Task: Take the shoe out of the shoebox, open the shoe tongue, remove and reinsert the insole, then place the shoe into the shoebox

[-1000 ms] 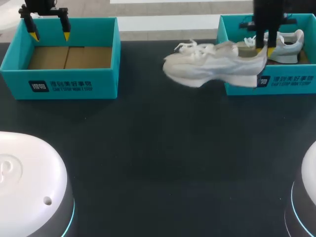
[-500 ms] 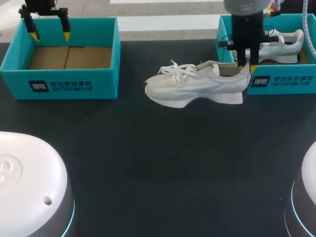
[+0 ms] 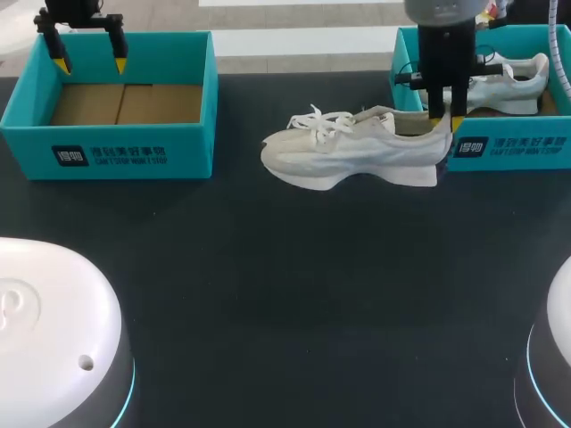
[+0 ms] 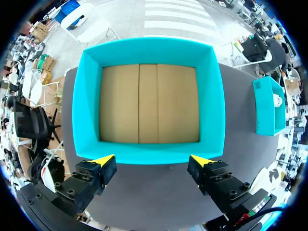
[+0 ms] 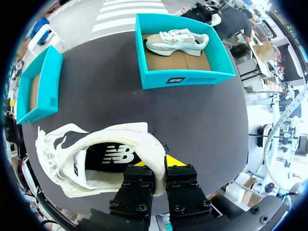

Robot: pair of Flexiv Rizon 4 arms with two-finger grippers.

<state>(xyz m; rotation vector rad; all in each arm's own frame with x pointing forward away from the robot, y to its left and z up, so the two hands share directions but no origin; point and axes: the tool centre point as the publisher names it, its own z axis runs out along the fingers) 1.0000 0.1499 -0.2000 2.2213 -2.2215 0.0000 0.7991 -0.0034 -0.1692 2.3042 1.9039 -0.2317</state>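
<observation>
Shoe (image 3: 339, 156), heel in right pincer (image 3: 444, 123), beside teal shoebox (image 3: 508, 147)

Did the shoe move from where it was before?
Yes. The shoe, held by the right gripper, slid left and lower against the right box, then almost stopped.

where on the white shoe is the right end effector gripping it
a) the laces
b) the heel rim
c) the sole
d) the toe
b: the right end effector is closed on the rim at the heel of the white shoe, one finger inside the opening and one outside.
</observation>
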